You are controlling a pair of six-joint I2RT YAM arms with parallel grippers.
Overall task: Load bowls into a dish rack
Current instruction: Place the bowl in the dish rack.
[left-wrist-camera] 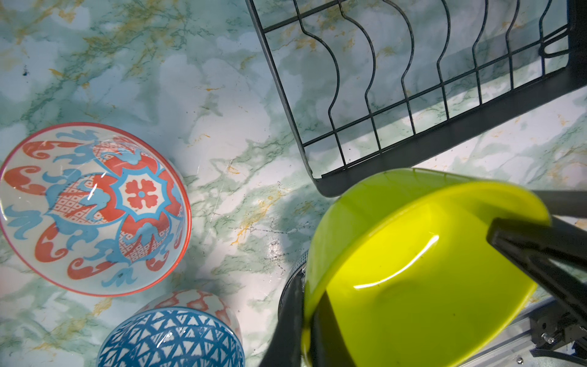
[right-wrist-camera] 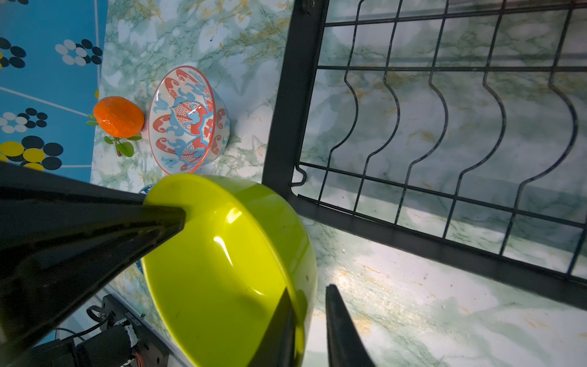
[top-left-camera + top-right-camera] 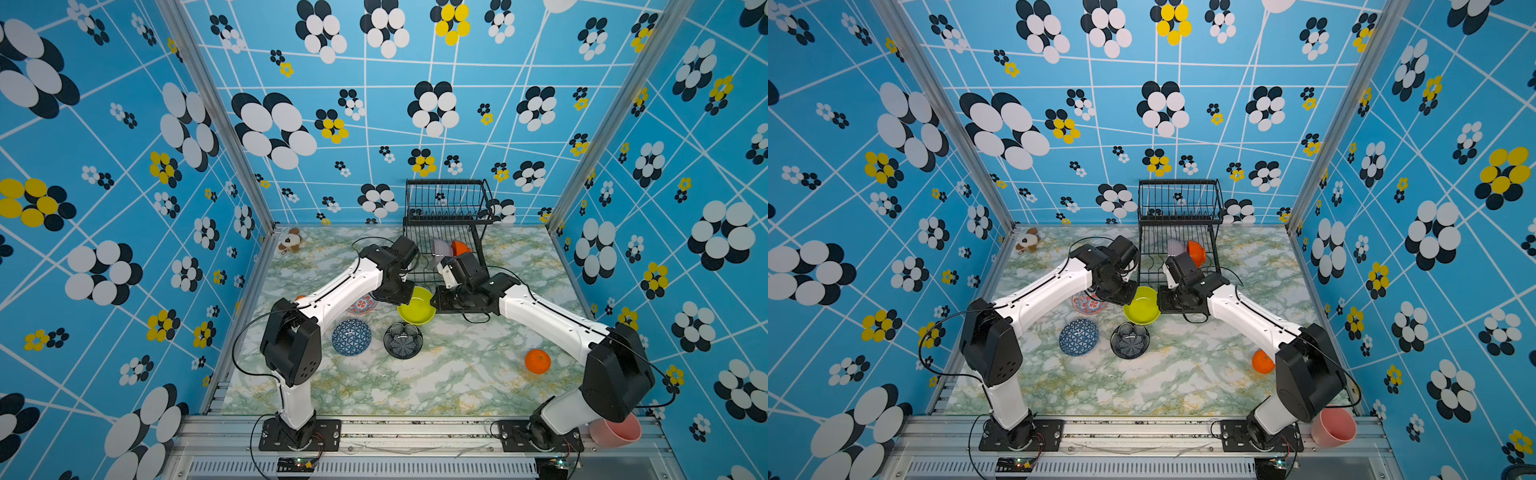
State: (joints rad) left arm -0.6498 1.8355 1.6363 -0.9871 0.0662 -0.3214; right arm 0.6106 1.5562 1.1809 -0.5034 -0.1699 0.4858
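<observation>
The lime-green bowl [image 3: 417,311] [image 1: 413,270] hangs tilted just in front of the black wire dish rack [image 3: 449,199] [image 2: 286,95], held from the left side only. My left gripper [image 3: 409,297] [image 1: 306,305] is shut on its left rim. My right gripper [image 3: 434,299] [image 2: 309,290] is still part open around the opposite rim, one finger inside and one outside. A lilac bowl [image 3: 441,247] and an orange bowl [image 3: 460,248] stand in the rack's lower tray. On the table lie the red-blue floral bowl [image 3: 361,305] [image 1: 92,206], the blue geometric bowl [image 3: 351,336] and the black flower bowl [image 3: 403,340].
An orange fruit [image 3: 537,360] lies at the right of the table, and another with leaves [image 2: 118,116] sits beside the floral bowl. A pink cup [image 3: 617,430] rests on the front rail at the right. A plush toy [image 3: 289,240] sits in the far left corner.
</observation>
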